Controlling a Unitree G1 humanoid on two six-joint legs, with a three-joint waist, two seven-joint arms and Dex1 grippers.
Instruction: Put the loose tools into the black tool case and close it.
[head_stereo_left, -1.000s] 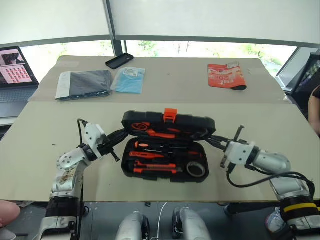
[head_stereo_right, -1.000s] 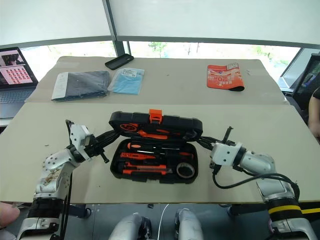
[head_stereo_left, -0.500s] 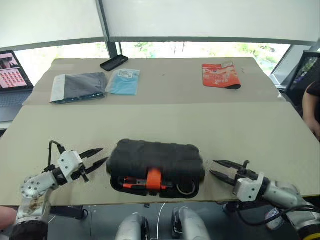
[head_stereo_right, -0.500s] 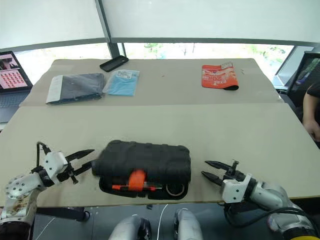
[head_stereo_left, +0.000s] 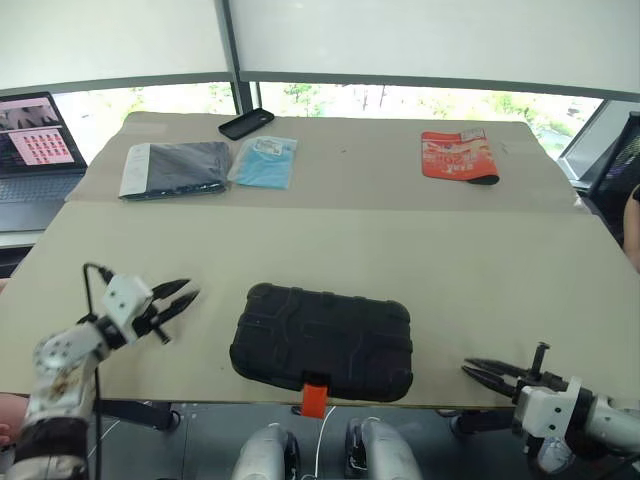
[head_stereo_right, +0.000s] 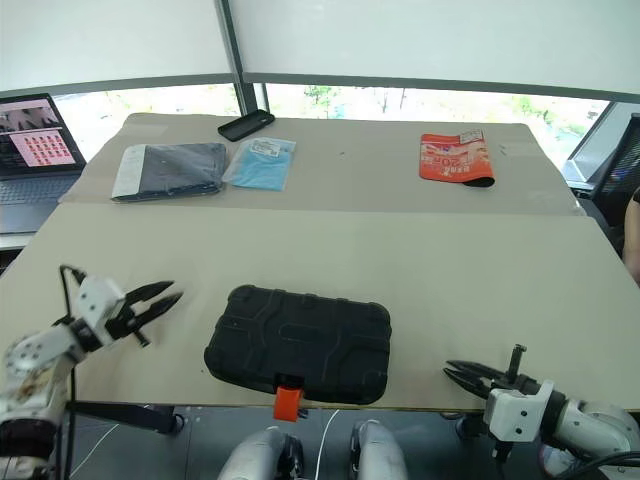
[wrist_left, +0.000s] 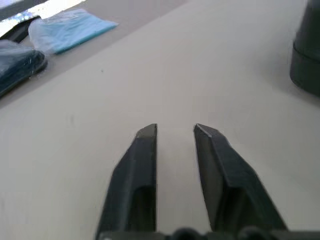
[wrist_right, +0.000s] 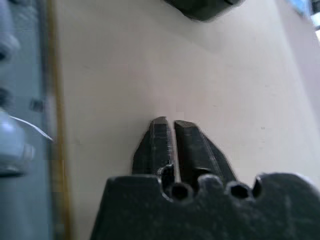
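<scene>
beige table (head_stereo_left: 420, 250) fills the scene, and the black tool case (head_stereo_left: 322, 340) lies shut near its front edge, lid down, orange latch (head_stereo_left: 315, 397) hanging over the rim. left gripper (head_stereo_left: 180, 297) hovers just off the case's left side, fingers a small way apart, empty. right gripper (head_stereo_left: 480, 371) sits at the front right corner, fingers pressed together, holding nothing. at the back lie a grey packet (head_stereo_left: 172, 168), blue pouch (head_stereo_left: 265, 161), orange bag (head_stereo_left: 457, 156), phone (head_stereo_left: 246, 123).

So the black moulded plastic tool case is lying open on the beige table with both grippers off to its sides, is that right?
Not open: the black moulded plastic tool case lies closed on the beige table, lid down, as the left eye view shows. The left gripper and right gripper are indeed off to its sides.
</scene>
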